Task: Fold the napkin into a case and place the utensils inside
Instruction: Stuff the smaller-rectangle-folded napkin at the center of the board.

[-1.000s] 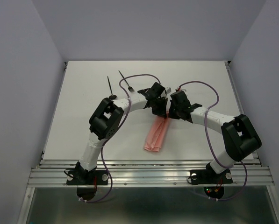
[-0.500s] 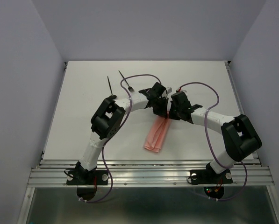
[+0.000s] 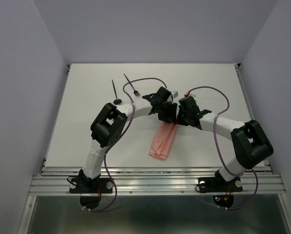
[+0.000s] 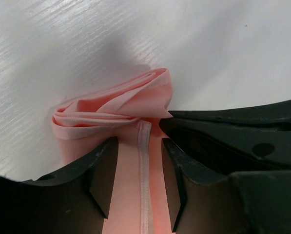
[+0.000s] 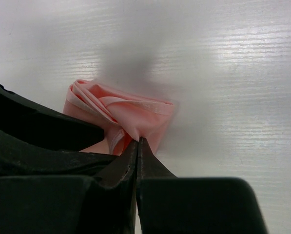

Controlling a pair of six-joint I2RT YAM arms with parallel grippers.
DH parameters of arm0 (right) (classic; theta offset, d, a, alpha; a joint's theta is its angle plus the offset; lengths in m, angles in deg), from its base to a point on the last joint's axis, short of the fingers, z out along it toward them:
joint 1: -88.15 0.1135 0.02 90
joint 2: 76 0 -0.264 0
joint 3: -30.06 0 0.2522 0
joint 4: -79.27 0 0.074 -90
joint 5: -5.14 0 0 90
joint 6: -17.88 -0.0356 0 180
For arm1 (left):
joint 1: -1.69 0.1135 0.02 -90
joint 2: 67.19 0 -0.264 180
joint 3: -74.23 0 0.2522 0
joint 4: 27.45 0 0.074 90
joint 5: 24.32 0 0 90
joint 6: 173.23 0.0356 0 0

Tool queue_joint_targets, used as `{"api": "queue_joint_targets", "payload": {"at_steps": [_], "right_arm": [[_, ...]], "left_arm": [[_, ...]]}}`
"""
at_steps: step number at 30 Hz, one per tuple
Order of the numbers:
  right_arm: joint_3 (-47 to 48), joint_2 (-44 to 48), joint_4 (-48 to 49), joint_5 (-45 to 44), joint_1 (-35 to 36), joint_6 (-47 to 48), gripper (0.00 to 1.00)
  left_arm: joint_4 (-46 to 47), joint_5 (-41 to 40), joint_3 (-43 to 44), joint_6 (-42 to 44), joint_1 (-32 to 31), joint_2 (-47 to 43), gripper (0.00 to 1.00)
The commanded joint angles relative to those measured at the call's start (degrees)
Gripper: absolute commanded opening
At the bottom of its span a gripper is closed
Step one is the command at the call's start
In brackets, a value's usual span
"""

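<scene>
White table: left jaws spread astride napkin; right jaws pinching its end.

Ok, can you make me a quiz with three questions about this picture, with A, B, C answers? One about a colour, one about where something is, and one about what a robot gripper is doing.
1. What colour is the napkin?
A) blue
B) green
C) pink

2. Where are the fork and spoon?
A) tucked inside the napkin
B) on the table, apart from the napkin
C) on the floor

3. How is the left gripper?
A) open
B) shut on the fork
C) out of sight

Answers:
1 C, the folded cloth is pale pink.
2 B, both lie bare on the white top, well away from the napkin.
3 A, its jaws stand apart over the napkin's end.
</scene>
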Motion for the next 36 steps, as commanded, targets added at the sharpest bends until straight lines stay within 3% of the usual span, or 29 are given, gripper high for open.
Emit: {"api": "queue_joint_targets", "payload": {"at_steps": [1,10,12,13,16,17,36], "right_arm": [[-0.3,1.9,2.2,-0.2,0.0,-0.9,0.01],[-0.4,2.2,2.2,-0.4,0.0,-1.1,0.01],[-0.4,2.3,2.2,-0.4,0.0,-1.0,0.01],[-0.3,2.4,2.2,-0.4,0.0,-0.9,0.01],[-0.3,2.4,2.2,-0.3,0.0,-1.0,0.01],[-0.3,2.4,2.2,-0.3,0.0,-0.9,0.01],[0.0,3.1,1.9,0.5,0.0,-1.1,0.01]], "left_arm": [[1.2,0.6,-1.2,1.2,-0.3,-5.6,0.52],[1.1,0.1,-3.6,1.8,-0.1,-9.2,0.52],[1.1,-0.1,-4.4,2.1,0.0,-9.5,0.47],[1.2,-0.2,-4.6,2.2,0.1,-9.6,0.43],[1.3,-0.2,-5.3,2.2,0.6,-9.4,0.16],[1.3,-0.2,-5.5,2.1,0.8,-9.3,0.0],[-0.6,1.2,3.0,1.8,-0.5,1.5,0.0]]}}
